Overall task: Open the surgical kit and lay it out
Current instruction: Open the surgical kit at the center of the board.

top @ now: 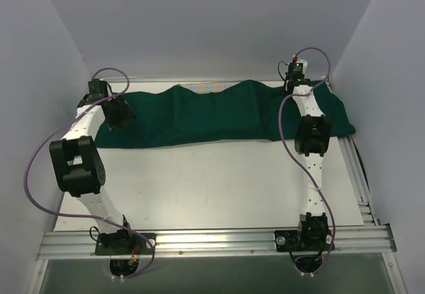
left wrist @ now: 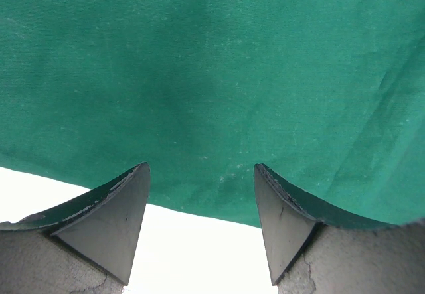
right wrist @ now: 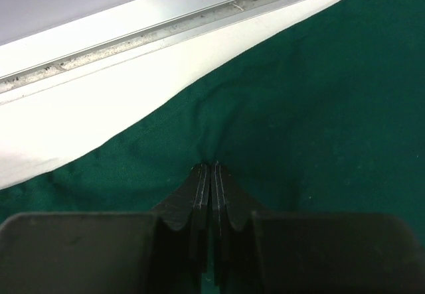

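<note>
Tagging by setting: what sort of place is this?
Probably a lab robot cell, not a clinic: plain white walls around a white table with aluminium rail frame, green cloth on it.

— Where does the top view sit?
— High over the tabletop's (top: 212, 181) near edge, looking down at the whole green cloth (top: 219, 115) on the far side.
— And the wrist views?
— Both close above that same cloth. The left tool (left wrist: 202, 174) frames its hem, the right tool (right wrist: 211, 169) another edge.
</note>
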You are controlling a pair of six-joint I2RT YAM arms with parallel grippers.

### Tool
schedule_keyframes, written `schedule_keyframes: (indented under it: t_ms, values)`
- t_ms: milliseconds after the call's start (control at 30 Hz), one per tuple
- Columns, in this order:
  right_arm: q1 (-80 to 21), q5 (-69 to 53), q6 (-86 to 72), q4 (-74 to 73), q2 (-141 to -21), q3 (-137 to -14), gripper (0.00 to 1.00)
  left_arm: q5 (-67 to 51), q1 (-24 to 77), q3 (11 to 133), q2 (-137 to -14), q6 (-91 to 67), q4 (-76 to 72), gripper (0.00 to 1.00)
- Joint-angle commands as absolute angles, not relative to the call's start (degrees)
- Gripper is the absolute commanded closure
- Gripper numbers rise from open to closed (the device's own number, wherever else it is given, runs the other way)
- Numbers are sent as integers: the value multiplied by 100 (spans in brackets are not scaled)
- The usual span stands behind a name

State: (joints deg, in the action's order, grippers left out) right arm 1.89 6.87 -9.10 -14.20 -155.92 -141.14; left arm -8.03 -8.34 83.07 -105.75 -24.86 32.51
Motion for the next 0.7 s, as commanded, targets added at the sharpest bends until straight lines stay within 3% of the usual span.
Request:
schedule_keyframes:
  t_ms: [0,367,667]
  values:
    - [211,808,-1054,-1671,-15373,-14203,100,-862,-835,8367,-10301,-2592,3102,27]
    - [343,677,-1889,-1477,-13845,-13079,100,-703,-870,9246,-10766,-3146,3559,26]
    - [422,282,-2705,-2583,-13107,-12878,100,-677,-949,9369,-11030,-3559,3919,22]
